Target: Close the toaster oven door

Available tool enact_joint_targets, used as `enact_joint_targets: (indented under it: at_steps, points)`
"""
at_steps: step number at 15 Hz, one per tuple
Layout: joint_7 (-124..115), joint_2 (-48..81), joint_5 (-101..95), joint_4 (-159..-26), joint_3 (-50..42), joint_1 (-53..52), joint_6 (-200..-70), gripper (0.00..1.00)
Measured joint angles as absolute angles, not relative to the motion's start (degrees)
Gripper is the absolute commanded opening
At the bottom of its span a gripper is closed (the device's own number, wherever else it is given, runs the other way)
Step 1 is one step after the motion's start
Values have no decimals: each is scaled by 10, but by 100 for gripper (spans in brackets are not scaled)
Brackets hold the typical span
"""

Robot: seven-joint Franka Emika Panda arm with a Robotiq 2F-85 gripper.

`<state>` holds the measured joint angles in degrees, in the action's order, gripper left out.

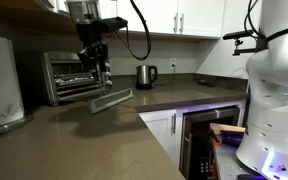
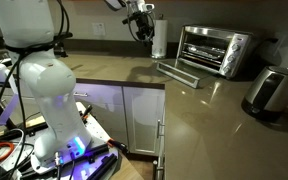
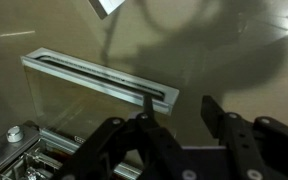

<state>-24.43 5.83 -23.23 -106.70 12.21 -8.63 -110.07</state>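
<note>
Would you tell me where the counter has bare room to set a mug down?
Bare counter spreads in front of the open toaster oven door. It is crowded by the toaster oven, where the gripper hovers over the door.

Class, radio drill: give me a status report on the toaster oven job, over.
Gripper open, empty, above toaster oven door. Door down flat, not closed. Kettle well aside.

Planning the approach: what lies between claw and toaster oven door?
Nothing: in the wrist view, the claw looks straight onto the toaster oven door, gap bare.
</note>
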Motion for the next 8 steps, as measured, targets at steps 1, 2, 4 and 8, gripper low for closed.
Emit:
enact_joint_targets:
  at_steps: [1, 2, 4, 8]
  points:
    - [-244, 67, -233, -1059, 119, -90, -1101, 30]
    - [-244, 76, -233, -1051, 116, -94, -1101, 31]
    - [-244, 90, -233, -1037, 109, -101, -1101, 13]
    - [-244, 109, -234, -1021, 100, -111, -1105, 0]
